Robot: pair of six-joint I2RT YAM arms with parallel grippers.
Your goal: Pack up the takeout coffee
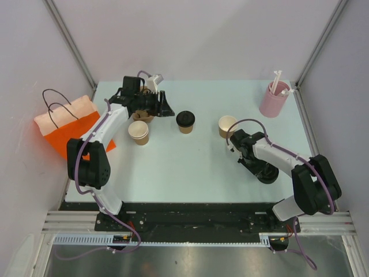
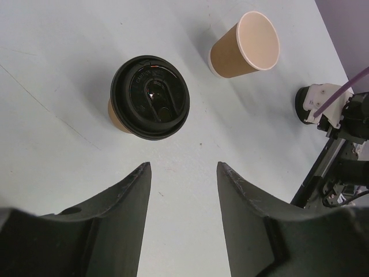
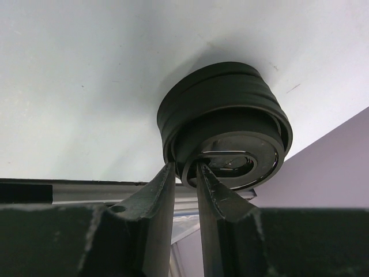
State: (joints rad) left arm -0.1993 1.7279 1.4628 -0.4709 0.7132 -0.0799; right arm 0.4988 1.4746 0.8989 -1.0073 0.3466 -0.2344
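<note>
- From above, the left hand [image 1: 170,111] hovers over the far-left part of the worktop [image 1: 190,173]. Its tips point at the lidded cup [image 1: 185,121], which stands upright just beside them, near but not touching.
- A stack of open cups [image 1: 138,133] stands beside the left arm. A single open cup [image 1: 226,126] stands to the right of the lidded one, close to the right arm.
- The right hand [image 1: 262,168] is down on a stack of black lids [image 1: 270,178] near the right front of the worktop, well apart from all the cups.
- An orange bag [image 1: 72,130] lies at the left edge and a pink cylinder [image 1: 274,99] with white straws stands in the far right corner.
- In the left wrist view, the left hand [image 2: 183,173] has its jaws apart and nothing between them. The lidded cup [image 2: 150,97] sits just ahead of the gap, a little to its left. The single open cup [image 2: 245,46] is farther off to the right.
- In the right wrist view, the right hand [image 3: 185,176] is drawn narrow. One finger is outside and one inside the rim of the nearest lid of the stack of black lids [image 3: 225,109], pinching that rim.
</note>
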